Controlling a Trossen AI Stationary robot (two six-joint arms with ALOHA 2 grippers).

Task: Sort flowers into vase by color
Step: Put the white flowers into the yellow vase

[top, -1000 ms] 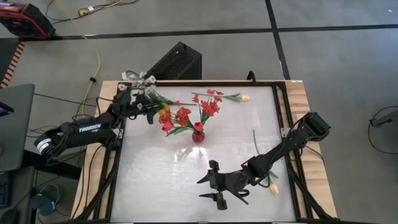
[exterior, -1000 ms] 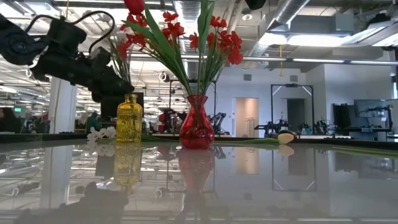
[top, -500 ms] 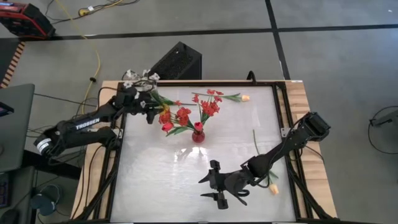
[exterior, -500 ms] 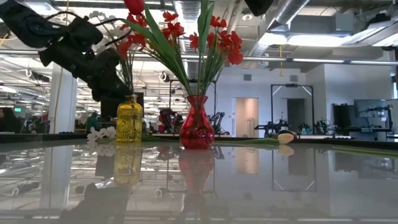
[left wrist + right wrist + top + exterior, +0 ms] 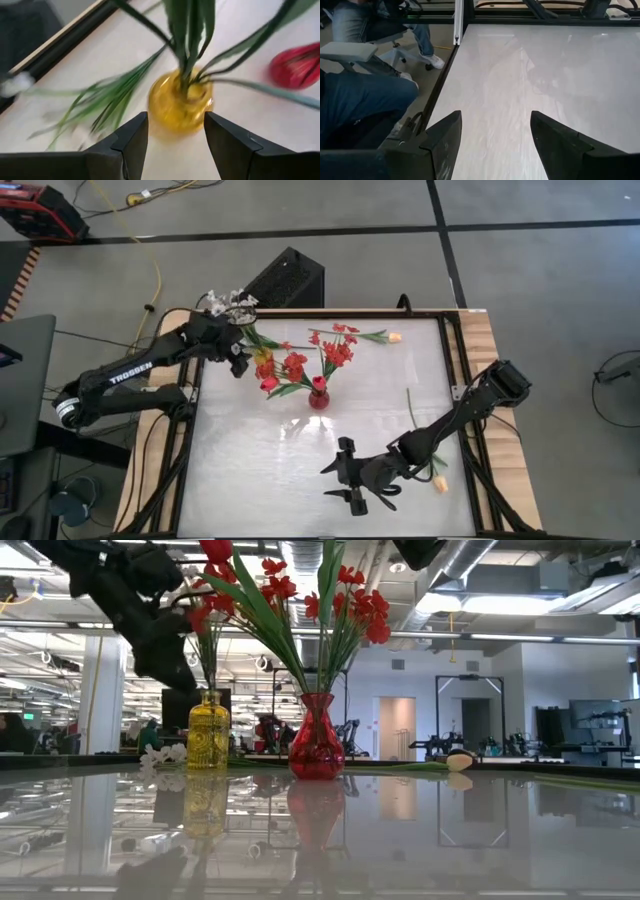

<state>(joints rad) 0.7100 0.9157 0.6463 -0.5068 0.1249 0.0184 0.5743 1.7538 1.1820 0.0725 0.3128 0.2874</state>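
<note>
Above the yellow vase (image 5: 180,102) hovers the left claw (image 5: 175,145), fingers apart; right claw (image 5: 492,145) spread, waiting.

Two black jointed arms; left arm (image 5: 125,375) w/ white lettering on forearm. Grippers: left gripper (image 5: 175,132), right gripper (image 5: 495,137), dark angular fingers.

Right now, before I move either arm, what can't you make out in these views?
- Left claw: open above the yellow vase; the blurred left wrist view shows green stems in the vase but not their blooms.
- White flowers: the left arm covers their stems in the high view.
- Peach tulip: partly under the right arm, high view.
</note>
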